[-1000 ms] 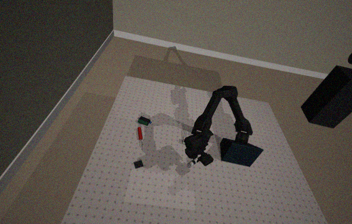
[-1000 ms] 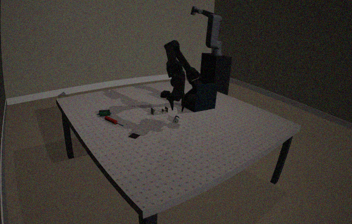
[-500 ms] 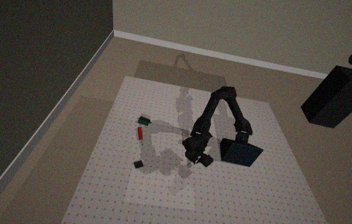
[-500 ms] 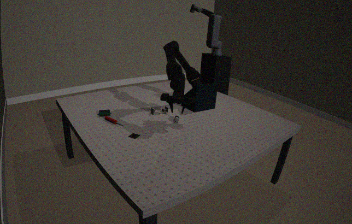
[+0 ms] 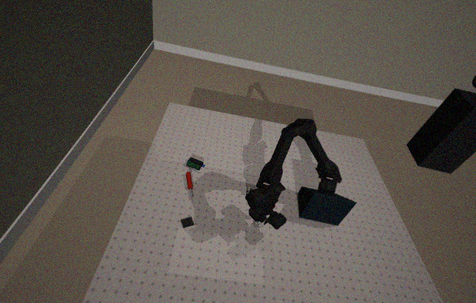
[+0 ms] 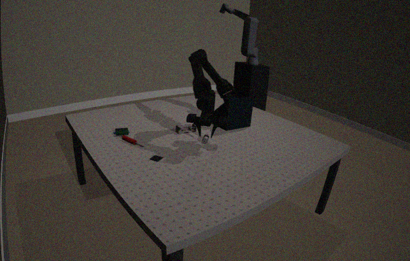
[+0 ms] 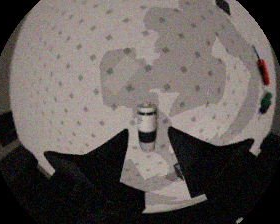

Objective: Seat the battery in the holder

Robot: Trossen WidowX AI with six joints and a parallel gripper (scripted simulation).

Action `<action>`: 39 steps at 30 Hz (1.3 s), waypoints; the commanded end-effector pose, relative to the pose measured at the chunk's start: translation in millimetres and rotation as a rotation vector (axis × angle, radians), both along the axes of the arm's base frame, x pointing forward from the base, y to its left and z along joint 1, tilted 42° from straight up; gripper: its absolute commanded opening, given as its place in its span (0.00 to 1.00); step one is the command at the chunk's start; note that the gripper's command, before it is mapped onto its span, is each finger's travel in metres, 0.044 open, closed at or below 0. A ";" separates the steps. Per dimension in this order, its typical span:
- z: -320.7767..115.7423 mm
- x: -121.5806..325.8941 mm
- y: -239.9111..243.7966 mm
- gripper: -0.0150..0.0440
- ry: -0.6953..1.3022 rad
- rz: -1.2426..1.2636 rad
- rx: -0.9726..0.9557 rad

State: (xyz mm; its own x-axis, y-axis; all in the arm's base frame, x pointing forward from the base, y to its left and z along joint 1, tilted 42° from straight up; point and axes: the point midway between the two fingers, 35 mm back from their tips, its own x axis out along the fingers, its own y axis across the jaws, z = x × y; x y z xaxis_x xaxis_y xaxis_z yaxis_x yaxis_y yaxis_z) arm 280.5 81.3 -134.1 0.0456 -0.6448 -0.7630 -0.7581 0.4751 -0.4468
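- Pale, dot-patterned table top (image 6: 232, 181) is carrying everything; the light is dim and grainy in all three views.
- The black jointed arm (image 6: 202, 81) is bending down from its dark blue base block (image 6: 237, 111) with the claw pointing at the table.
- The black parallel-jaw gripper (image 6: 205, 133) is standing released, fingers apart at about half spread, gripping nothing.
- The small silver-and-black cylindrical battery (image 7: 147, 124) is lying on the table, not in the holder; in the wrist view it is sitting in the gap just ahead of the two dark fingers, with bare table showing on either side of it (whether a fingertip is touching it, cannot tell).
- In the exterior view the battery (image 6: 205, 139) is lying low between the fingertips, one round end facing the camera.
- The small grey battery holder (image 6: 183, 128) is sitting on the table just beside the claw, on the far left of it, apart from the battery (spring and lip too small to make out).
- Well off to the left are lying a green block (image 5: 194, 162), a red-handled screwdriver (image 5: 188, 180) and a small black square (image 5: 186, 222).
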 end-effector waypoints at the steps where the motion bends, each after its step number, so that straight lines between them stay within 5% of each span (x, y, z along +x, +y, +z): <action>1: -5.0 -1.8 -6.1 0.67 0.008 0.005 -0.007; 10: -13.7 -2.0 -14.4 0.67 0.007 0.005 -0.008; 15: -13.7 -2.0 -14.4 0.45 0.007 0.005 -0.008; 19: -13.7 -2.0 -14.4 0.40 0.007 0.005 -0.008; 39: 40.4 3.3 8.4 0.40 -0.074 -0.092 0.002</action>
State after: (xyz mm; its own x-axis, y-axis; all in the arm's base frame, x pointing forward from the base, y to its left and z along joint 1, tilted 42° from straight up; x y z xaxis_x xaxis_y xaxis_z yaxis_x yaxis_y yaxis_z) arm 278.5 97.3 -106.3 0.0459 -0.6488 -0.7596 -0.7399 0.4888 -0.4621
